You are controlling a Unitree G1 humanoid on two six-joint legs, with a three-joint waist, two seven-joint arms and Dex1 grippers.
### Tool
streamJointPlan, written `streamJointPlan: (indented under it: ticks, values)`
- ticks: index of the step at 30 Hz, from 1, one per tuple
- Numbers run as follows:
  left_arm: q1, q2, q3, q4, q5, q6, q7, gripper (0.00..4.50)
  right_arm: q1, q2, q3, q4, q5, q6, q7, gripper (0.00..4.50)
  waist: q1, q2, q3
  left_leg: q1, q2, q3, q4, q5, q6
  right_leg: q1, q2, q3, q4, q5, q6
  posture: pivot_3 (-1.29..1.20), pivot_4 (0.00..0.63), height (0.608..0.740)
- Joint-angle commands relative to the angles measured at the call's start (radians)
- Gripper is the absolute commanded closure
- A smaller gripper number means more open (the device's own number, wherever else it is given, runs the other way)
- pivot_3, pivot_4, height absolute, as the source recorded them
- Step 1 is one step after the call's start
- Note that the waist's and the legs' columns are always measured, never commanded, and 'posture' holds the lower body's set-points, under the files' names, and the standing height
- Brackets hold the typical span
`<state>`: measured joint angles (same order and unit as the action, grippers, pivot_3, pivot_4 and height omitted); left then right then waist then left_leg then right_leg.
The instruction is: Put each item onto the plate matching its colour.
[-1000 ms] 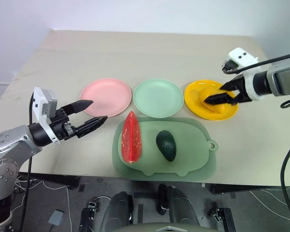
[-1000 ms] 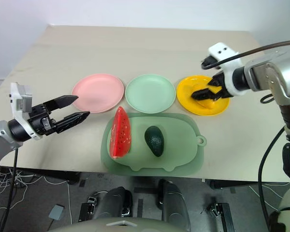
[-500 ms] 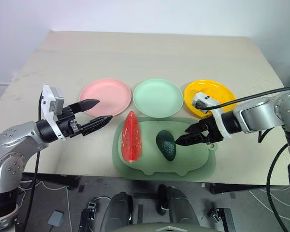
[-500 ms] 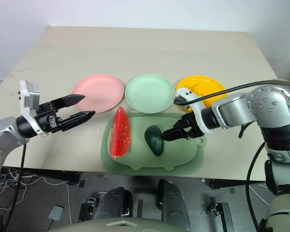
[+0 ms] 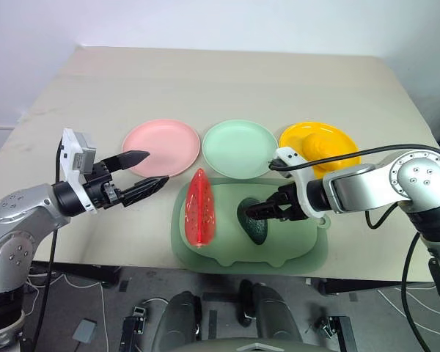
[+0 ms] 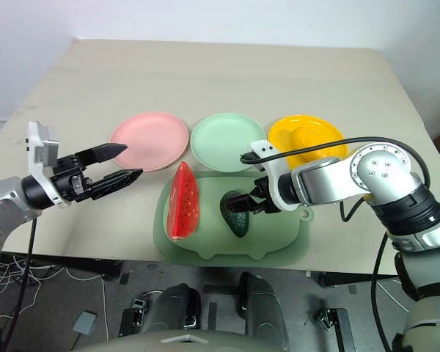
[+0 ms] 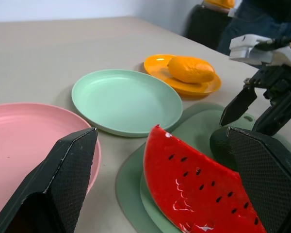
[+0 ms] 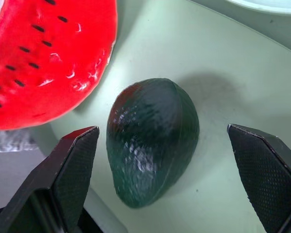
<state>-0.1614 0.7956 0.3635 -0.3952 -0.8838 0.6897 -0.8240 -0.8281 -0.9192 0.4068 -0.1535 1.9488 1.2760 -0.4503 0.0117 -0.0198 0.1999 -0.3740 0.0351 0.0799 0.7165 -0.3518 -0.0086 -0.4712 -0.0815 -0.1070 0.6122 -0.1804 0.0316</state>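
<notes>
Right wrist view shows the right gripper [image 8: 160,194] spread wide, a finger on either side of the avocado [image 8: 153,138], which lies on the green mat [image 5: 293,246] beside the watermelon slice [image 5: 199,209]. The mango [image 5: 324,145] sits on the yellow plate [image 5: 297,139]. The avocado step is in hand: next, lower, close, carry to the mint plate [image 5: 240,148]. The left gripper [image 5: 143,178] hangs released, empty.

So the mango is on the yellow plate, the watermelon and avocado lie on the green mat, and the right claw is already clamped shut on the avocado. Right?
Not quite. The right gripper is open above the avocado, its fingers apart on either side, as the right wrist view shows. The rest holds: mango on the yellow plate, watermelon and avocado on the green mat.
</notes>
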Motion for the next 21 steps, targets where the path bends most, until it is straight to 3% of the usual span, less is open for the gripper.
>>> streamJointPlan:
  ticks: [1, 11, 14, 17, 21]
  values:
    - [0.005, 0.015, 0.036, -0.031, -0.01, -0.007, 0.001, 0.0, -0.021, 0.019, -0.006, -0.017, 0.023, -0.014, -0.022, 0.05, 0.0, 0.0, 0.0, 0.0, 0.0, 0.0, 0.0, 0.0, 0.0, 0.0, 0.0, 0.0, 0.0, 0.0, 0.0, 0.0, 0.15, 0.74]
    - [0.005, 0.014, 0.04, -0.031, -0.005, -0.012, 0.006, 0.0, 0.016, 0.053, 0.05, 0.012, 0.023, -0.016, -0.126, 0.05, 0.0, 0.0, 0.0, 0.0, 0.0, 0.0, 0.0, 0.0, 0.0, 0.0, 0.0, 0.0, 0.0, 0.0, 0.0, 0.0, 0.15, 0.74]
    - [0.006, 0.014, 0.042, -0.032, -0.004, -0.014, 0.007, 0.0, 0.015, 0.052, 0.05, 0.016, 0.023, -0.014, -0.135, 0.57, 0.0, 0.0, 0.0, 0.0, 0.0, 0.0, 0.0, 0.0, 0.0, 0.0, 0.0, 0.0, 0.0, 0.0, 0.0, 0.0, 0.15, 0.74]
    - [0.005, 0.013, 0.042, -0.031, -0.002, -0.016, 0.008, 0.0, 0.012, 0.036, 0.052, 0.006, 0.023, -0.006, -0.142, 1.49, 0.0, 0.0, 0.0, 0.0, 0.0, 0.0, 0.0, 0.0, 0.0, 0.0, 0.0, 0.0, 0.0, 0.0, 0.0, 0.0, 0.15, 0.74]
    - [0.006, 0.014, 0.047, -0.034, -0.003, -0.016, 0.012, 0.0, -0.047, 0.015, 0.023, -0.023, -0.015, 0.034, -0.072, 1.49, 0.0, 0.0, 0.0, 0.0, 0.0, 0.0, 0.0, 0.0, 0.0, 0.0, 0.0, 0.0, 0.0, 0.0, 0.0, 0.0, 0.15, 0.74]
